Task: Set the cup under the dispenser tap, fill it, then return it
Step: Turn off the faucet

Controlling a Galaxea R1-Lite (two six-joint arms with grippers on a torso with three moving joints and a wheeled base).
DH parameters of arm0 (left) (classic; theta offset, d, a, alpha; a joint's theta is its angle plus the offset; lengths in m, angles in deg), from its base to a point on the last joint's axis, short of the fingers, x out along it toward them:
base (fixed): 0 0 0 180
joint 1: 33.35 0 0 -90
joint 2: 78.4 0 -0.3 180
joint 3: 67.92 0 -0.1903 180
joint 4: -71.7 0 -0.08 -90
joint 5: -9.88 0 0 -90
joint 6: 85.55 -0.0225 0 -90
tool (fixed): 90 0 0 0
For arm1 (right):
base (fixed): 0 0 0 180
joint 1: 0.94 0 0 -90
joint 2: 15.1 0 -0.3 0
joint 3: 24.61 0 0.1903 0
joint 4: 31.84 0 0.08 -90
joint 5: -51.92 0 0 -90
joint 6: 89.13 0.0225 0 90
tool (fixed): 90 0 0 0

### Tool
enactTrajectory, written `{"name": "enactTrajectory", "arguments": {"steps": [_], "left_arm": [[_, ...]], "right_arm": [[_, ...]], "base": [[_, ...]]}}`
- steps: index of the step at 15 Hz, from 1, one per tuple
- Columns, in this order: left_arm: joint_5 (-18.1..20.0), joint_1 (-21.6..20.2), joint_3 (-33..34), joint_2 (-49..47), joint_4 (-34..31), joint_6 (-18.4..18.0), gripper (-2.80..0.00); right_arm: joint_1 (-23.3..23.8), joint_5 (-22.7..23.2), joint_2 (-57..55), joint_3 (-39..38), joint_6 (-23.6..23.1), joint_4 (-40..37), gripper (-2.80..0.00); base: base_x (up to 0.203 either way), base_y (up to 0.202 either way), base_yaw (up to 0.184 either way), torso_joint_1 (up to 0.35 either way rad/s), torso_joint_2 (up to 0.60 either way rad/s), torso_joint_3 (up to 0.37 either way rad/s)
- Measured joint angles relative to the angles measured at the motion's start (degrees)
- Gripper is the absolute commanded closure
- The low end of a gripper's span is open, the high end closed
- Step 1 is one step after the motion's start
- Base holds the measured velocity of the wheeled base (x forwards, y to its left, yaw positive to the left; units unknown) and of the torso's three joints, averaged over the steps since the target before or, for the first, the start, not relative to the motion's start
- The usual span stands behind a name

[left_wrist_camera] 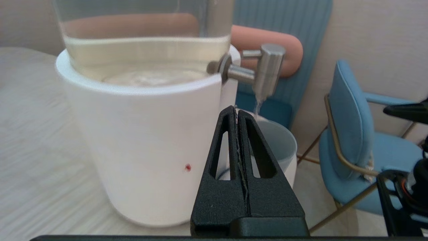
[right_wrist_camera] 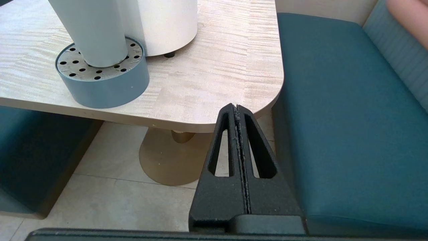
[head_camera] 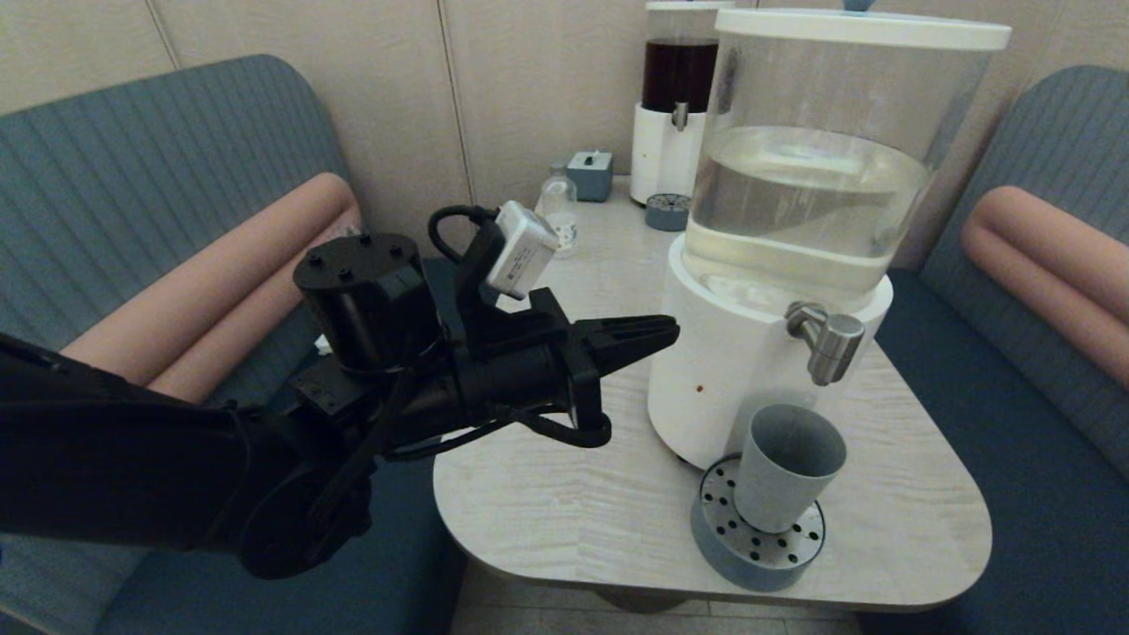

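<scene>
cup point(head_camera: 783, 476): matte grey-blue tumbler on perforated round drip tray point(head_camera: 725, 540), under brushed-steel dispenser tap point(head_camera: 829, 342) (thin stream falling) | left gripper point(head_camera: 657, 333): fingers pressed together, empty, beside white dispenser base point(head_camera: 714, 388) | right gripper point(right_wrist_camera: 236, 110): closed, below wood-grain table point(right_wrist_camera: 214, 77) edge

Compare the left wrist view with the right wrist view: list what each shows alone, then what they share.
Left wrist only: the dispenser tap running a thin stream into the cup, the clear tank's water, a blue chair, and the left gripper, jaws shut.
Right wrist only: the perforated drip tray and the table's pedestal.
Both: the cup, the dispenser's white base, the tabletop, and the right gripper, jaws shut.
</scene>
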Motion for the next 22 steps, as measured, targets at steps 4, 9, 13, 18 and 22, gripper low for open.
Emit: {"name": "enactTrajectory", "arguments": {"steps": [4,9,13,18,22], "left_arm": [[-1.21,3.16,-3.94,-2.64,0.02,0.01,0.0],[-2.34,5.53,-7.15,-5.96,-0.04,0.01,0.0],[-2.7,5.9,-9.51,-7.52,-0.11,-0.05,0.0],[-3.56,7.03,-12.59,-9.92,-0.21,-0.08,0.0],[-4.29,8.4,-14.36,-11.04,-0.26,-0.07,0.0]], "right_arm": [[0.0,0.0,0.0,0.0,0.0,-0.02,0.0],[0.0,-0.02,0.0,0.0,-0.02,-0.01,0.0],[0.0,0.0,0.0,0.0,0.0,-0.02,0.0],[0.0,0.0,0.0,0.0,0.02,-0.02,0.0],[0.0,0.0,0.0,0.0,0.0,-0.04,0.0]], "base": [[0.0,0.0,0.0,0.0,0.0,0.0],[0.0,0.0,0.0,0.0,0.0,0.0],[0.0,0.0,0.0,0.0,0.0,0.0],[0.0,0.0,0.0,0.0,0.0,0.0],[0.0,0.0,0.0,0.0,0.0,0.0]]}}
